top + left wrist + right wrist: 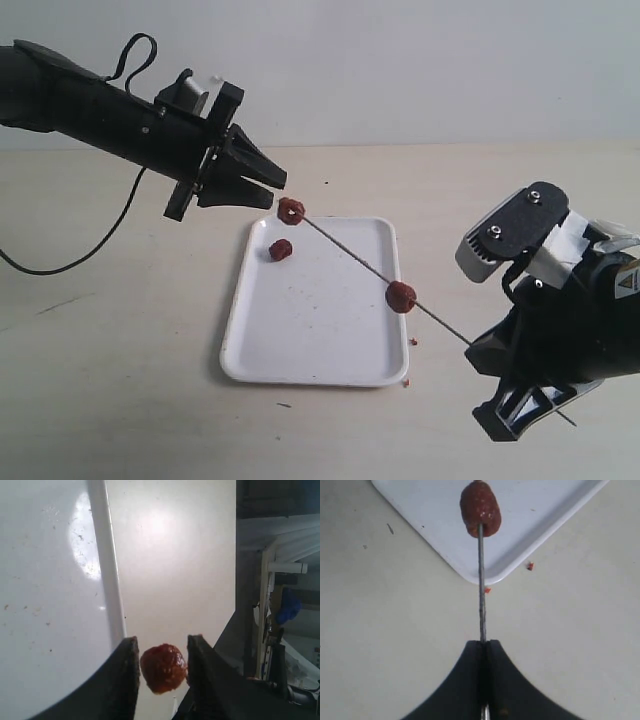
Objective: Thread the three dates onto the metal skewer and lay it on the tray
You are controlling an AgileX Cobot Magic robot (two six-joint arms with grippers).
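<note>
Right end effector (pixel 483 649) clamps the skewer (pixel 481 580), one date (pixel 480 509) threaded; left end effector (pixel 280 192) flanks a second date (pixel 291 210) at the tip, grip unclear. Next, push it along.

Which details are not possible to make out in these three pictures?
- Left wrist view: whether the left fingers press the tip date or only flank it; the gaps are too fine.
- Right wrist view: the metal skewer beyond the lower date, which hides it.
- Exterior view: how deep the skewer sits in the tip date; too small.
</note>
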